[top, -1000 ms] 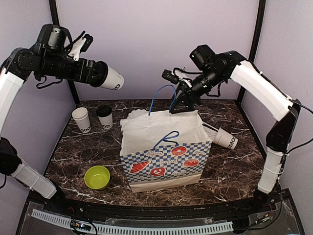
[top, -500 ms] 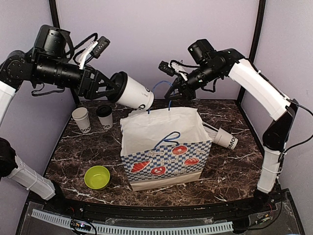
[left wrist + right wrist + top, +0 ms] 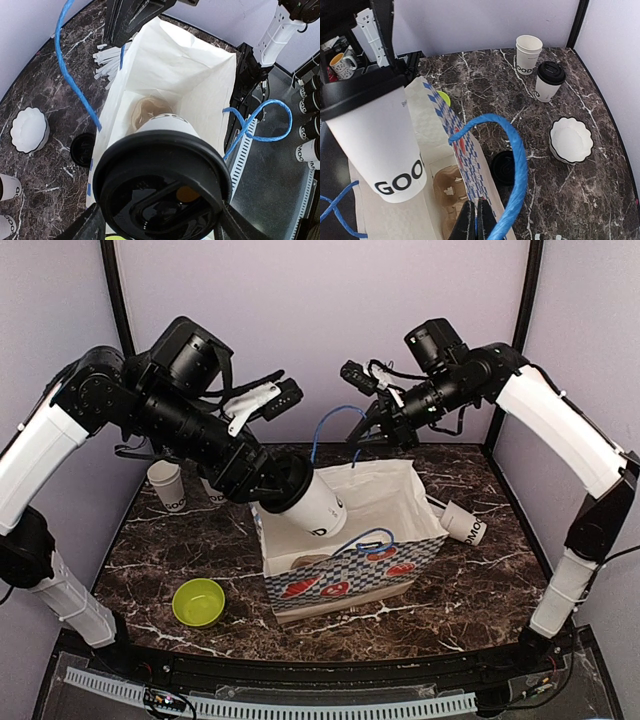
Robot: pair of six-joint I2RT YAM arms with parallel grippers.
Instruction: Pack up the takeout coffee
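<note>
My left gripper is shut on a takeout coffee cup, white with black lettering and a black lid. The cup hangs tilted, base first, over the open mouth of the white paper bag with the blue check print. A brown cardboard cup carrier lies at the bottom of the bag. My right gripper is shut on the bag's rear blue handle and holds it up above the bag. A second lidded coffee cup stands on the table beyond the bag.
A lidless white cup stands near the lidded one. A white scalloped bowl and a loose black lid lie behind the bag. A cup with straws lies on its side to the right. A green bowl sits front left.
My left arm has swung the cup from the upper left down to the bag's mouth. My right gripper has shut on the blue handle and lifted it, and the bag now leans open.
</note>
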